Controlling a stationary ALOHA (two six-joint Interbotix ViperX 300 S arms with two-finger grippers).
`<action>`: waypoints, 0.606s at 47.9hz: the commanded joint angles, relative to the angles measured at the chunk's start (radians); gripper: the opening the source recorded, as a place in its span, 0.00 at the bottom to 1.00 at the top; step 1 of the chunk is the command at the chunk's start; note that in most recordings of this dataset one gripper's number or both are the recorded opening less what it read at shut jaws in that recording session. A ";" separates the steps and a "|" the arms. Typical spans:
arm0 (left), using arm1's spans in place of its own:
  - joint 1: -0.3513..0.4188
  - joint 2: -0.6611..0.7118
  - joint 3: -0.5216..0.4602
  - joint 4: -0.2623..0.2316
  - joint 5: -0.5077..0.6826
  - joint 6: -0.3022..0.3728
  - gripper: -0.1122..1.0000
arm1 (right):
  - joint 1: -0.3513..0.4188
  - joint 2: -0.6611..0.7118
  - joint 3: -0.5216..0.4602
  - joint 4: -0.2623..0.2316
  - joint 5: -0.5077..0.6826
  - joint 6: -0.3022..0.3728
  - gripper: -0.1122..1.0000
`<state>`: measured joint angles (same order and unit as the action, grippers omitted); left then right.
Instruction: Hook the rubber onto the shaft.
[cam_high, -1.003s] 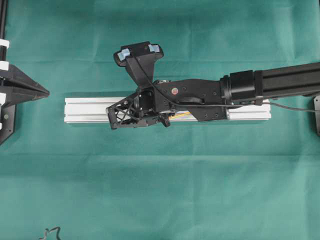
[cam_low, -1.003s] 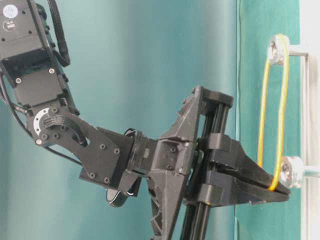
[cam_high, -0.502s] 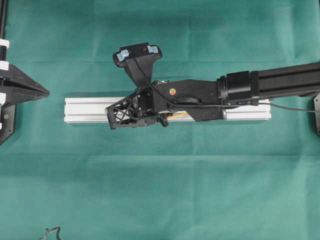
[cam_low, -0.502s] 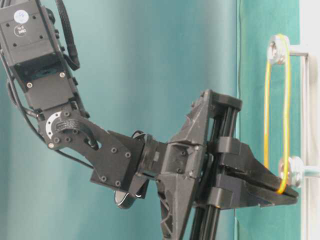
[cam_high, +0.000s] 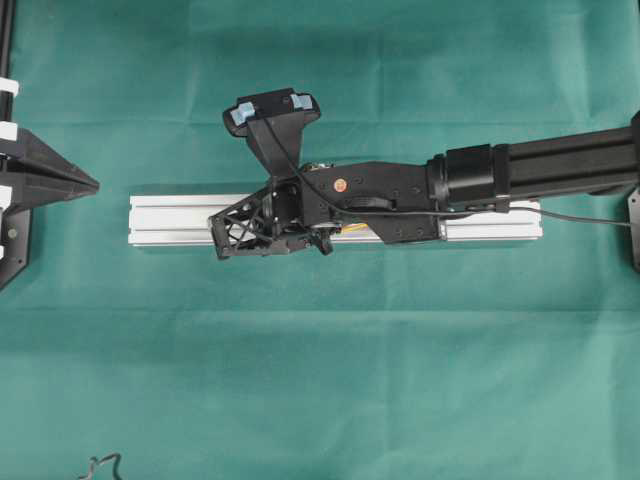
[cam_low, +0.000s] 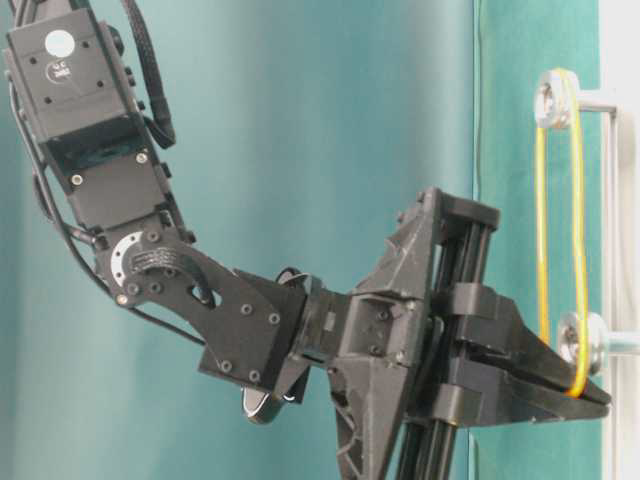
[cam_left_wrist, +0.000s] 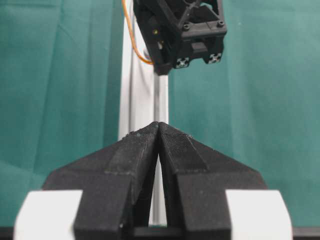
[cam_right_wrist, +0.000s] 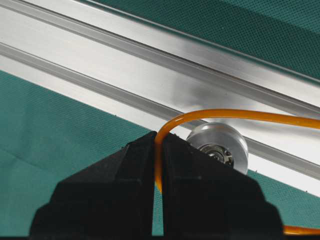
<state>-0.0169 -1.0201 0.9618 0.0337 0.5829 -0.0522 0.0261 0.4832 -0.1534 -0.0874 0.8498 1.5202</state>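
Rubber band (cam_right_wrist: 215, 116), thin, orange and stretchy, sits pinched in the closed right hand (cam_right_wrist: 157, 165) just beside the pulley (cam_right_wrist: 217, 145) on the aluminium rail (cam_right_wrist: 125, 65). It looks light and elastic, likely to snap back if released; gripping a short bight near the pulley suits it. Left hand (cam_left_wrist: 158, 131) rests closed, empty.

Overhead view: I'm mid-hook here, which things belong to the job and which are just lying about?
Belongs to the job:
- rubber band, pinched in the right gripper
- silver pulley beside those fingertips
- second pulley already carrying the band
- aluminium rail

Just lying about:
- left gripper, shut and parked off the rail's end
- green cloth
- small black wire shape at the bottom edge
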 joint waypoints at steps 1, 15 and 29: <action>0.003 0.009 -0.023 0.003 -0.009 0.002 0.12 | 0.002 -0.011 -0.021 0.002 -0.011 0.002 0.15; 0.003 0.009 -0.021 0.005 -0.009 0.002 0.12 | 0.000 -0.006 -0.020 0.002 -0.011 0.000 0.15; 0.003 0.009 -0.021 0.003 -0.009 0.002 0.12 | 0.002 0.000 -0.020 0.006 -0.012 0.000 0.15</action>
<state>-0.0169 -1.0201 0.9618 0.0337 0.5829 -0.0522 0.0261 0.4939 -0.1565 -0.0859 0.8437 1.5202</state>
